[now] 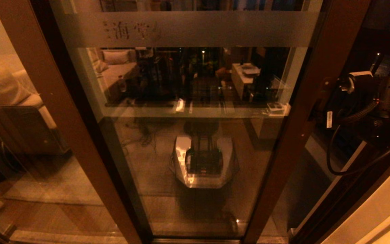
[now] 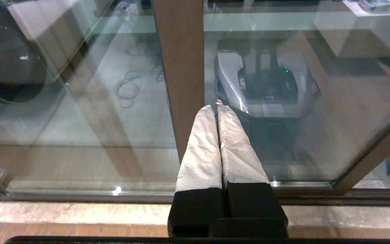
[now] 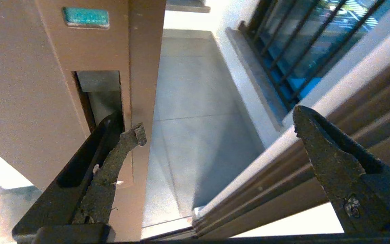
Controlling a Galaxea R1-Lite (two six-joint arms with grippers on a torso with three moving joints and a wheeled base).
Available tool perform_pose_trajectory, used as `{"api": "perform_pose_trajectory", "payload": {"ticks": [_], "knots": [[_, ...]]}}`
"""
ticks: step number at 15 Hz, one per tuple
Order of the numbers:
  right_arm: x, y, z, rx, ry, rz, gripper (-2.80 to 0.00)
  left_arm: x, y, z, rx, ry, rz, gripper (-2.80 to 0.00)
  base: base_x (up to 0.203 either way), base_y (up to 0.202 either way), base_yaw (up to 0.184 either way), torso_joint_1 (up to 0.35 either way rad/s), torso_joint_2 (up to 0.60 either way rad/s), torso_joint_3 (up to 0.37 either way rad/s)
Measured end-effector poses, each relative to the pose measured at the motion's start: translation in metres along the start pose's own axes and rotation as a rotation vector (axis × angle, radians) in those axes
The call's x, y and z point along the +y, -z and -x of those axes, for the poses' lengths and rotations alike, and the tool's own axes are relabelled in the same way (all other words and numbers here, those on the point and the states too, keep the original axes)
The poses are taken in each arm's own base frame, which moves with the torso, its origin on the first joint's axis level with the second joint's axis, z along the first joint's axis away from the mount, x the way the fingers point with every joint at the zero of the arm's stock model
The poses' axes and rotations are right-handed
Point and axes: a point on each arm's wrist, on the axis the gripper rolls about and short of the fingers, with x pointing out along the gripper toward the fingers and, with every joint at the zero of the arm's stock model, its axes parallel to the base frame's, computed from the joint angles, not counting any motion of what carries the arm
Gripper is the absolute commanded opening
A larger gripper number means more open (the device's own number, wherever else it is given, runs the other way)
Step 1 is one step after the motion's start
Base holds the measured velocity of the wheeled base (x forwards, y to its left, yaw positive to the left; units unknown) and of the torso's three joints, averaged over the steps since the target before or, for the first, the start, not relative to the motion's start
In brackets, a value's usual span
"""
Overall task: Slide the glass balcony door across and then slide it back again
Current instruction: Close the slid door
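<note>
The glass balcony door [image 1: 195, 135] fills the head view, with its frosted band [image 1: 195, 28] across the top and a dark reddish-brown frame. My right arm [image 1: 367, 101] reaches its right stile. In the right wrist view my right gripper [image 3: 218, 123] is open. One finger [image 3: 113, 159] is hooked into the recessed handle slot [image 3: 100, 91] of the stile [image 3: 29, 101]; the other finger [image 3: 330, 159] stands apart over the fixed frame. A gap between stile and frame shows balcony floor. My left gripper [image 2: 215, 106] is shut on nothing, its taped tips close to the door glass [image 2: 333, 112] beside a brown stile [image 2: 181, 67].
The fixed door frame and track [image 3: 283, 176] runs beside the gap, with grey balcony tiles [image 3: 195, 101] and black-barred railing windows [image 3: 289, 44] beyond. A narrower glass panel [image 1: 22, 152] stands to the left. A stone sill [image 2: 80, 213] lies below the glass, which reflects my base [image 1: 201, 162].
</note>
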Motion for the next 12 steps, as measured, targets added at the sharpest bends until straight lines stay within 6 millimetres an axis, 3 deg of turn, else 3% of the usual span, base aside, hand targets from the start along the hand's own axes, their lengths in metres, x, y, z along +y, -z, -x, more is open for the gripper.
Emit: {"api": "perform_pose_trajectory", "payload": {"ticks": [12], "knots": [[-0.019,0.005,-0.007,-0.001,0.030,-0.005,0.00,0.000,0.000,0.000,0.000,0.000,0.000,-2.80,0.000,0.000,0.000,0.000,0.00,0.000]]}}
